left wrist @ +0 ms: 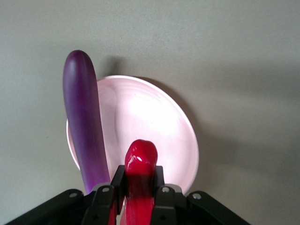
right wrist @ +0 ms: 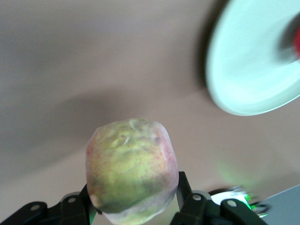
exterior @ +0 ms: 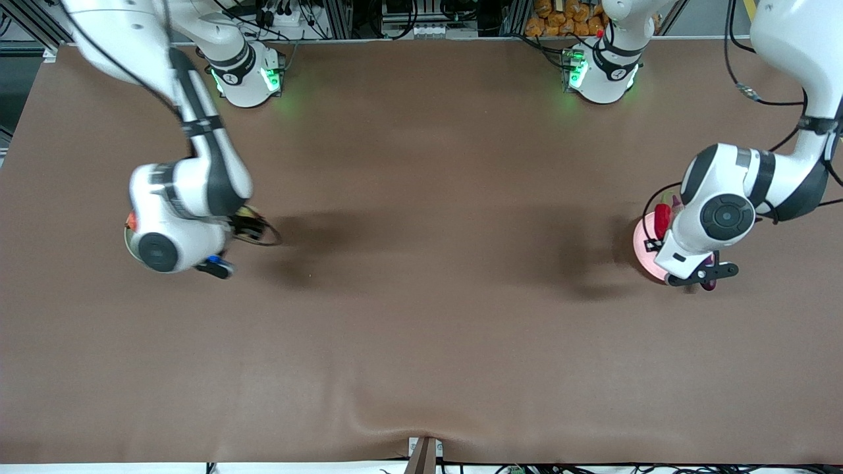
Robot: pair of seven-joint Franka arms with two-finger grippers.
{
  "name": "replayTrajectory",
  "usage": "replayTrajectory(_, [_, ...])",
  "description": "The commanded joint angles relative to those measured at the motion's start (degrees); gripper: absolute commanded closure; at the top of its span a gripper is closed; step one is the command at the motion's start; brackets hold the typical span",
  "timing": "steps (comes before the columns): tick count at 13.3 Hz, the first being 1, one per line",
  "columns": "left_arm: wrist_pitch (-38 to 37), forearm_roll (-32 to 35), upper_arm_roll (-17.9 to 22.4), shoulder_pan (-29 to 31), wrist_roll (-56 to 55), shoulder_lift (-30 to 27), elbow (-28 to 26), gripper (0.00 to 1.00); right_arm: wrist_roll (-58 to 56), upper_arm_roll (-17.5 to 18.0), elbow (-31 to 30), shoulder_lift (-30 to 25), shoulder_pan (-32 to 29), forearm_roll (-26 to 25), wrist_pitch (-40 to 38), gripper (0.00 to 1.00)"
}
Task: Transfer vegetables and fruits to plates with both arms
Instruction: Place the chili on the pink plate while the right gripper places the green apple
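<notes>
My left gripper point(left wrist: 139, 176) is shut on the red chili pepper point(left wrist: 140, 161) and holds it over the pale pink plate point(left wrist: 154, 122). The purple eggplant point(left wrist: 84, 126) lies across that plate's rim, one end past the edge. In the front view the pink plate point(exterior: 642, 247), chili point(exterior: 662, 220) and eggplant tip point(exterior: 708, 284) peek out from under the left arm. My right gripper point(right wrist: 133, 197) is shut on the yellowish-pink peach point(right wrist: 131, 168), above bare table beside the pale green plate point(right wrist: 248, 65). A red fruit point(right wrist: 296, 40) shows partly on that plate.
The brown table point(exterior: 421, 296) stretches wide between the two plates. The green plate point(exterior: 126, 240) is mostly hidden under the right arm at its end of the table. Both arm bases point(exterior: 244, 76) point(exterior: 602, 72) stand along the table's edge farthest from the front camera.
</notes>
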Motion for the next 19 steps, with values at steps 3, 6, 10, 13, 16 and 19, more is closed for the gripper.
replayTrajectory(3, [0.54,4.07,-0.82,-0.23,-3.53,4.73,1.62,1.0,-23.67,1.25,-6.31,-5.14,-14.58,-6.02,1.57,1.0])
replayTrajectory(6, [0.54,7.23,-0.29,0.21,-3.53,5.61,1.45,0.88,-24.93,1.34,-5.88,-3.82,-16.89,-5.77,3.41,0.0])
replayTrajectory(10, [0.19,8.12,-0.29,-0.58,-3.71,5.0,1.89,0.0,-25.01,1.51,-1.68,-3.82,-16.1,-5.24,0.71,0.0])
replayTrajectory(13, [-1.3,7.86,-2.04,-1.97,-3.62,3.69,5.3,0.0,-25.02,1.78,6.59,-3.12,-14.18,-5.24,-5.28,0.0])
replayTrajectory(16, [-11.21,6.71,-4.76,-4.18,-3.18,2.71,13.73,0.0,-25.89,2.21,16.06,-3.2,-12.24,-5.76,-7.64,0.0])
replayTrajectory(19, [-19.13,1.64,-8.37,-3.74,-2.65,2.01,22.25,0.0,-27.04,2.57,31.26,-0.04,-9.6,-7.43,-19.84,0.0])
